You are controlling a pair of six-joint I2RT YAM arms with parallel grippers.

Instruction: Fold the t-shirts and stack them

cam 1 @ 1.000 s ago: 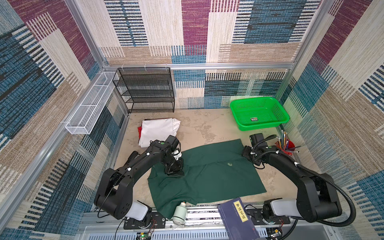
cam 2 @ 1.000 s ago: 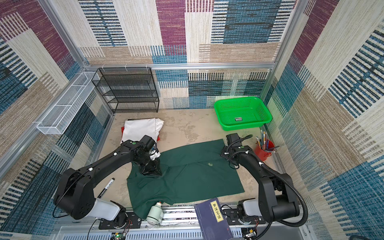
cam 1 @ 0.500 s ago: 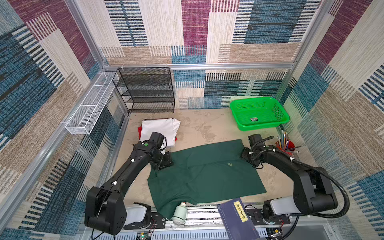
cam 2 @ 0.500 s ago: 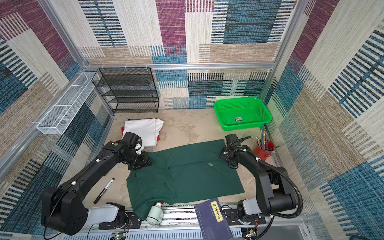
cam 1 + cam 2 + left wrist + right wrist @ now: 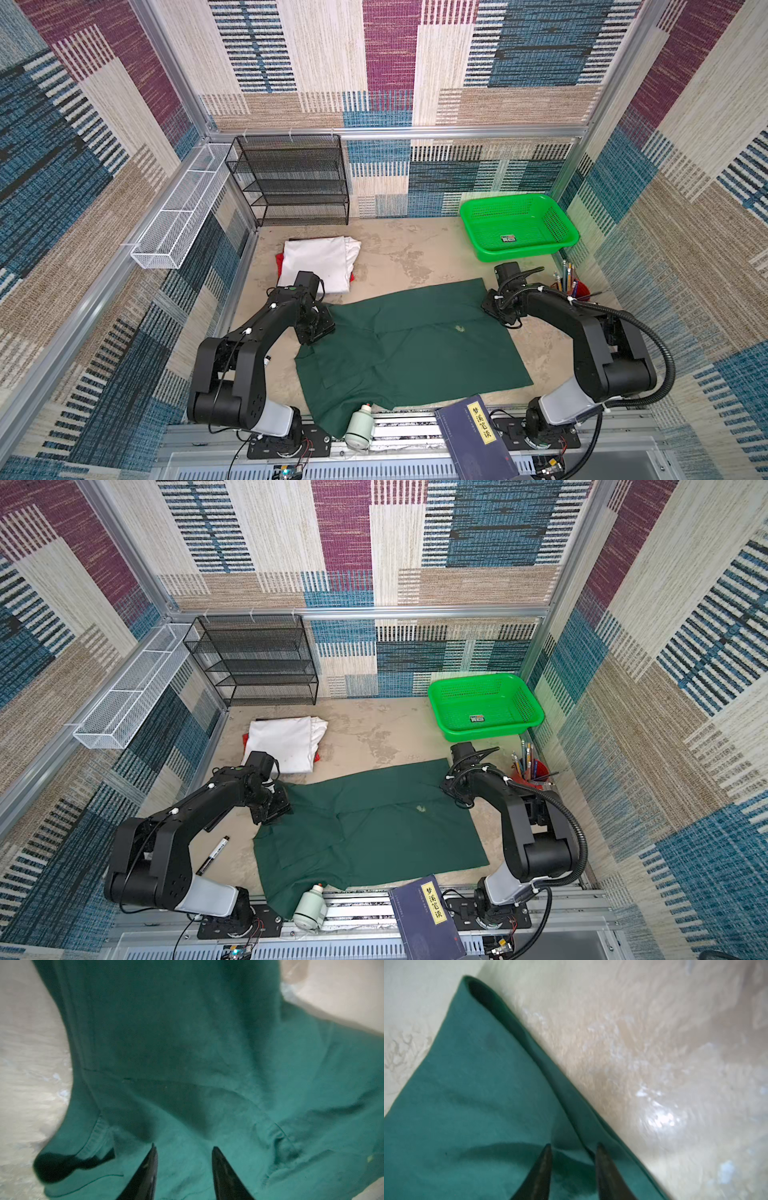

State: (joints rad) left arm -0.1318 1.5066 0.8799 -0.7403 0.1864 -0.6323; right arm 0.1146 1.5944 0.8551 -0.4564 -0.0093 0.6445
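Black jointed arms (image 5: 266, 328), pale grey base collars (image 5: 276, 417), white cable ties (image 5: 248, 331), one ribbed black hose (image 5: 666, 361).

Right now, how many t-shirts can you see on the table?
3: a dark green t-shirt spread in the middle, a folded white t-shirt back left, and a red t-shirt beneath it, barely showing. More may hide underneath.

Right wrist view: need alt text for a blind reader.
A corner of the dark green t-shirt lies on the beige table, its edge running diagonally. The right gripper, dark fingertips slightly parted, straddles that edge in the foreground.
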